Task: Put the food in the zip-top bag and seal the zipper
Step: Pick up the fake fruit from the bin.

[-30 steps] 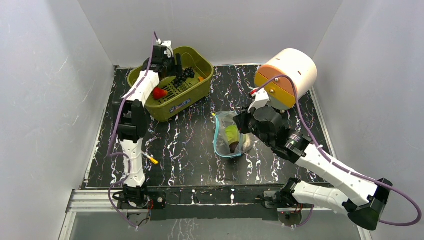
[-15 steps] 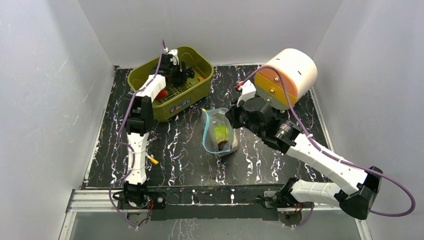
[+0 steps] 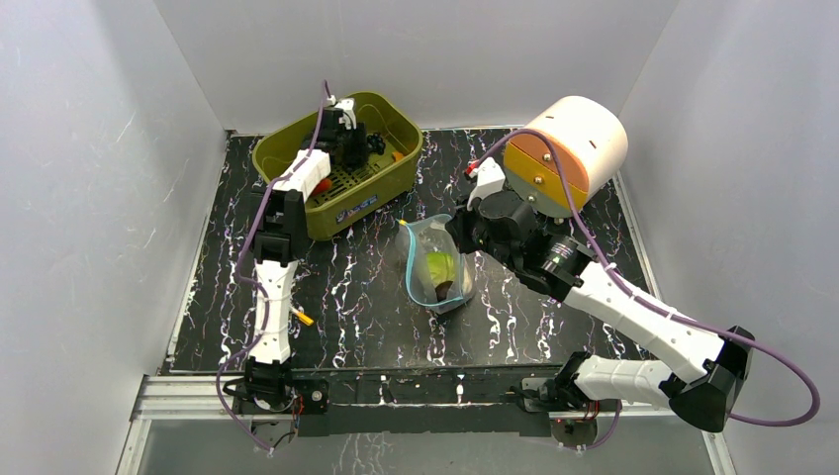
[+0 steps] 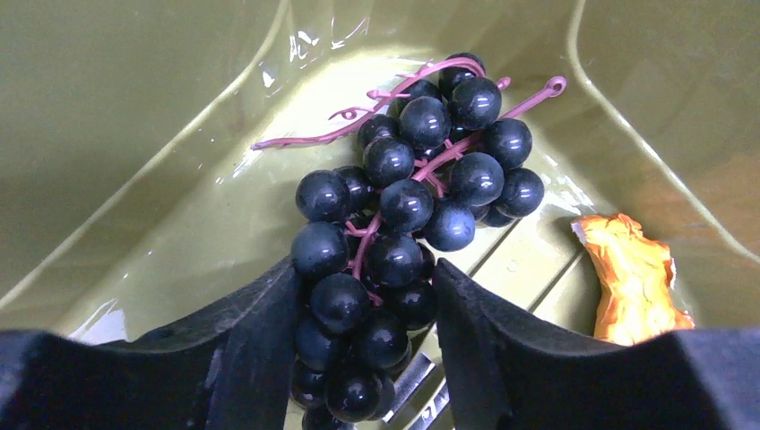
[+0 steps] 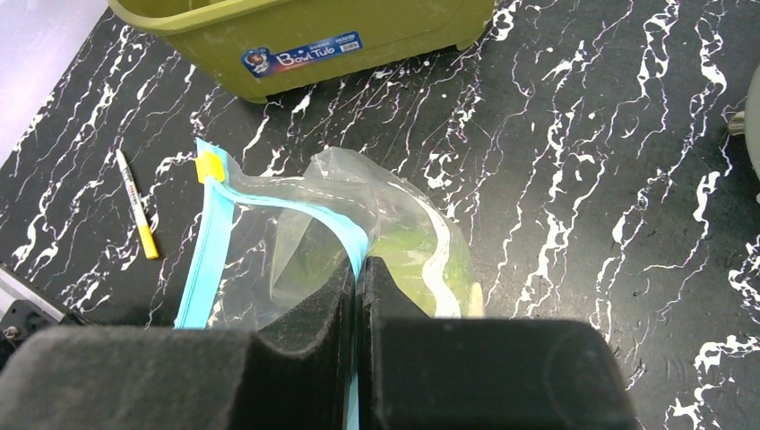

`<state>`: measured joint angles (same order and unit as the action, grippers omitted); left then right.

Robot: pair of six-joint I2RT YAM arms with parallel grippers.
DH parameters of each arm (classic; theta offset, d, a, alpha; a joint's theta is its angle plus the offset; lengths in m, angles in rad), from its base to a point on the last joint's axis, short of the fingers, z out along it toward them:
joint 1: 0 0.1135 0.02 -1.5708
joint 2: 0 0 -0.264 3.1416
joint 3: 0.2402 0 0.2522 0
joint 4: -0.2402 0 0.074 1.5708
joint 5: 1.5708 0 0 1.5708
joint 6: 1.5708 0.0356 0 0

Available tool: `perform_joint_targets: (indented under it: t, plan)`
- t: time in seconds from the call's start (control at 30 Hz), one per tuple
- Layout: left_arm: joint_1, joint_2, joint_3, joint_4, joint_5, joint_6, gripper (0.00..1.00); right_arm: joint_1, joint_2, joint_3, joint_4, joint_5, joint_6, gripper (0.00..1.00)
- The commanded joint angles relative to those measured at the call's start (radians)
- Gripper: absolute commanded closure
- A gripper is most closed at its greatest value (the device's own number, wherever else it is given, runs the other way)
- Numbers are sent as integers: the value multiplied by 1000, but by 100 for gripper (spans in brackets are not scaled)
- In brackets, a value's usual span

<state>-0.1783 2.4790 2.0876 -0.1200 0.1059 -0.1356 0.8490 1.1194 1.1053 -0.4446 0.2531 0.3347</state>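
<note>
Right now I judge this to be the loading step, with the grapes next. Nearest me, mid-table [image 5: 627, 179], my right gripper [image 5: 357, 269] is pinched tight on the blue zipper [image 5: 208, 260] lip of the zip-top bag [image 5: 394, 215], holding its mouth open; the green cabbage [image 3: 438, 265] and a dark piece lie inside. Further out, at the table's far-left corner, my left gripper [image 4: 366, 269] is down in the olive bin [image 4: 134, 107], jaws half-wide astride the lower end of the grape bunch [image 4: 421, 170], with an orange piece [image 4: 632, 278] just beside. Whether they pinch yet I cannot tell. Next I would want a firm close, a lift clear of the bin wall, then a carry to the bag mouth.
</note>
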Motion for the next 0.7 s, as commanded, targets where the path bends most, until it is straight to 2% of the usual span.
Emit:
perform_joint_targets:
  t: [0.0,0.17,0.3,0.43,0.67]
  plan:
    - [5,-10,44,9,17,24,53,-4,-1,71,55,58,-14,100]
    - [5,-88,-8,17,14,33,77,-4,6,77,45,117,5,100]
    - [5,-162,-76,41,1,18,86,-4,9,115,21,148,51,100]
    - [4,-208,-102,35,18,21,89,-4,-9,122,13,180,114,100]
    - [4,-294,-135,30,61,5,92,-4,-60,21,78,229,183,100]
